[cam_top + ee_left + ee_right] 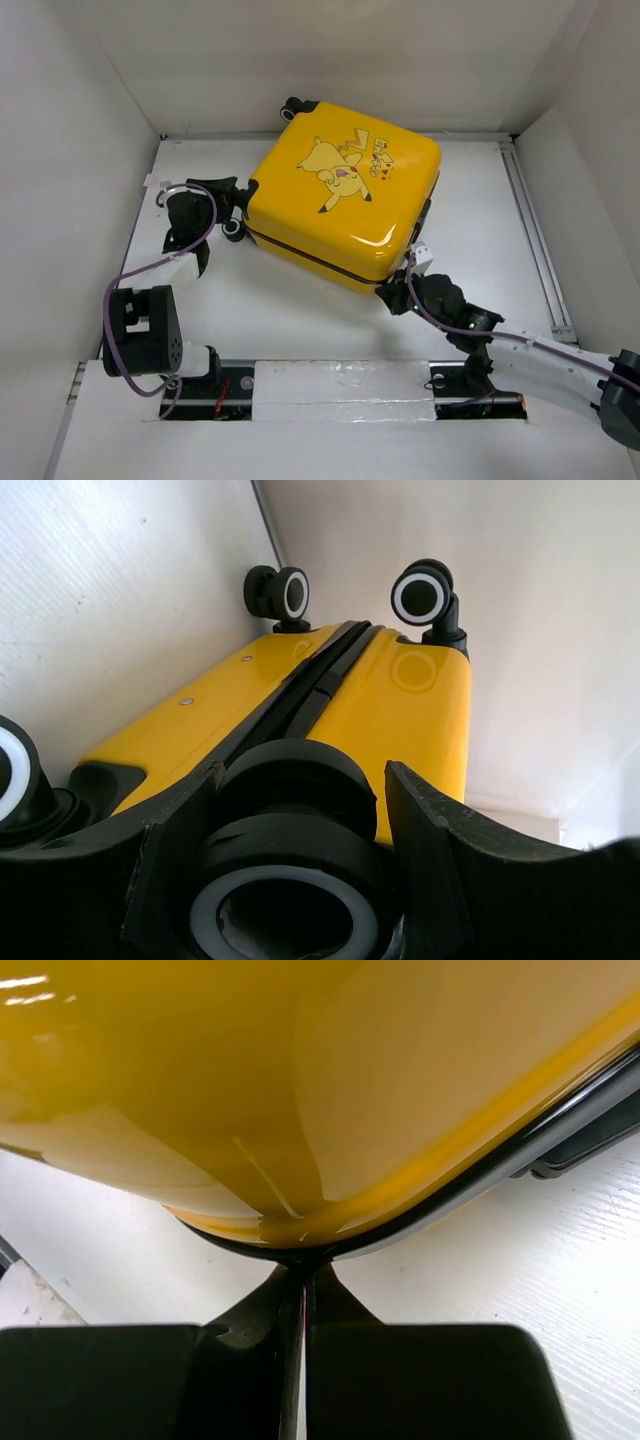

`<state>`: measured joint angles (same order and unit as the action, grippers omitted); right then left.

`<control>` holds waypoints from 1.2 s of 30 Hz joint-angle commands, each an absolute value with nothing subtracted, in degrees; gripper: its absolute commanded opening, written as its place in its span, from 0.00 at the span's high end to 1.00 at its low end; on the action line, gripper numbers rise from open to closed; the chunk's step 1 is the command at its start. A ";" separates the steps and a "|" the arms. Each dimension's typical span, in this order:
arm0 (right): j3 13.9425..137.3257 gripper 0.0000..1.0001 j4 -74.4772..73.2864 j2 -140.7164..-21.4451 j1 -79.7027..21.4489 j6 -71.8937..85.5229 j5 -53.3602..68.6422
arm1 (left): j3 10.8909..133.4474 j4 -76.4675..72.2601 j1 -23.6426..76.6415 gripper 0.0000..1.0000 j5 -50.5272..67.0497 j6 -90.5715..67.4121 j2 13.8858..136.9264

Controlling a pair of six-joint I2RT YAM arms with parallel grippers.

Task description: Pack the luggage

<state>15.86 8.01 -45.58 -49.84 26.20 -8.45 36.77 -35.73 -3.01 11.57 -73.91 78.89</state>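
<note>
The luggage [340, 200] is a bright-yellow hard-shell suitcase with a Pikachu print, lying flat and closed at the back middle of the table. My left gripper [231, 212] is at its left corner, its jaws closed around a black wheel [290, 800] in the left wrist view, where the gripper [305, 775] straddles it. My right gripper [393, 293] is at the near corner. In the right wrist view the gripper [303, 1272] has its fingers pressed together, tips pinched at the black zip band [480, 1175] under the yellow shell [300, 1080]. What lies between the tips is hidden.
Two more black-and-white wheels [290, 592] [422, 595] stick out at the suitcase's far end by the back wall. White walls enclose the table on three sides. A metal rail [530, 230] runs along the right side. The arm bases [340, 395] sit at the near edge.
</note>
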 commanded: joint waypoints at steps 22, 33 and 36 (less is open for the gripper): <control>38.05 1.00 -2.02 -46.58 -42.49 18.99 3.66 | 26.91 -50.45 -1.58 1.00 7.21 -69.70 69.45; 33.22 1.00 -5.97 -43.59 -42.96 19.69 19.50 | 25.93 -42.97 -1.05 1.00 3.07 -67.49 56.60; 36.11 1.00 -5.02 -46.04 -46.41 18.38 20.30 | 23.48 -45.86 -1.05 1.00 5.27 -68.03 58.01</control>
